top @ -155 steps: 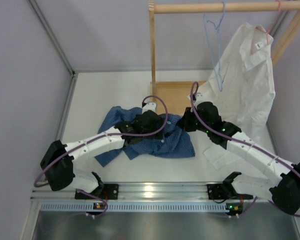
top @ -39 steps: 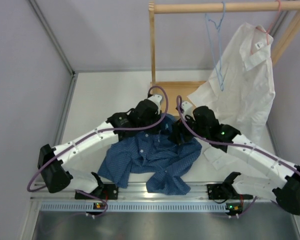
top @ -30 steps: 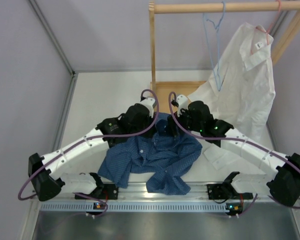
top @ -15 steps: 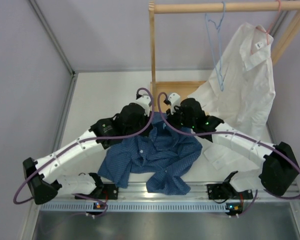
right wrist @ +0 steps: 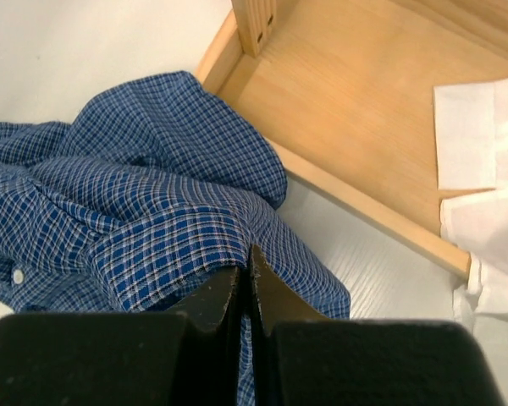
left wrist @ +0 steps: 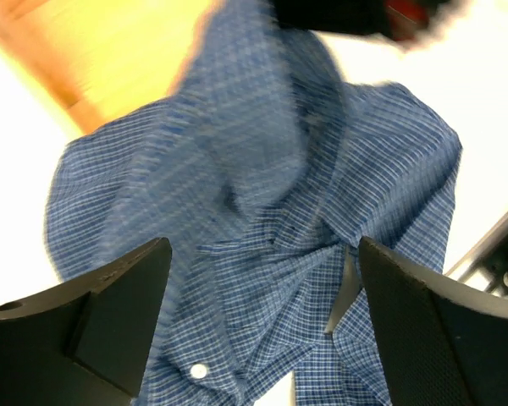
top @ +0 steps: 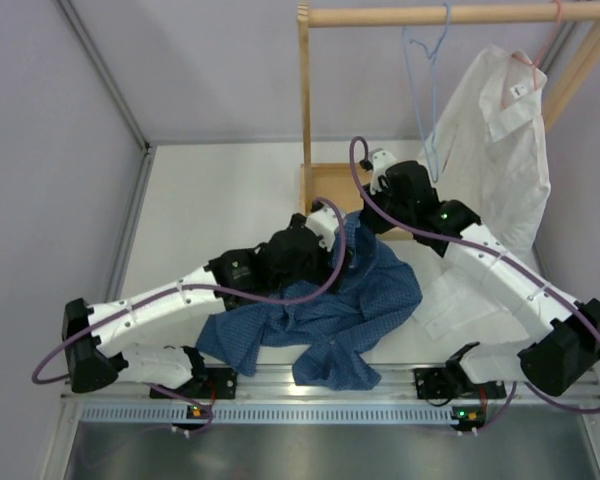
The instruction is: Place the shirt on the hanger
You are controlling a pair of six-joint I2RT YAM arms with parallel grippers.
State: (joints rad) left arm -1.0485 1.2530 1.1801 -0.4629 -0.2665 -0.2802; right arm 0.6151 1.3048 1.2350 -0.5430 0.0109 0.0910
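The dark blue checked shirt [top: 330, 312] lies bunched on the table, and one part of it is pulled up toward the rack. My right gripper [top: 366, 218] is shut on a fold of the shirt [right wrist: 152, 211]; its jaws [right wrist: 247, 283] pinch the cloth and hold it above the table. My left gripper [top: 332, 258] hovers over the shirt [left wrist: 262, 186], wide open and empty [left wrist: 262, 292]. The light blue wire hanger [top: 423, 90] hangs from the wooden rod at the back, apart from both grippers.
A white shirt [top: 495, 130] on a pink hanger [top: 550, 40] hangs at the right of the rod [top: 450, 14]; its hem shows in the right wrist view [right wrist: 483, 169]. The rack's wooden base [top: 330, 183] lies just behind the blue shirt [right wrist: 356, 110]. The rack's post [top: 304, 100] stands at the left.
My right gripper has moved back and right toward the rack, dragging the shirt's upper part with it. My left arm has risen higher, over the shirt.
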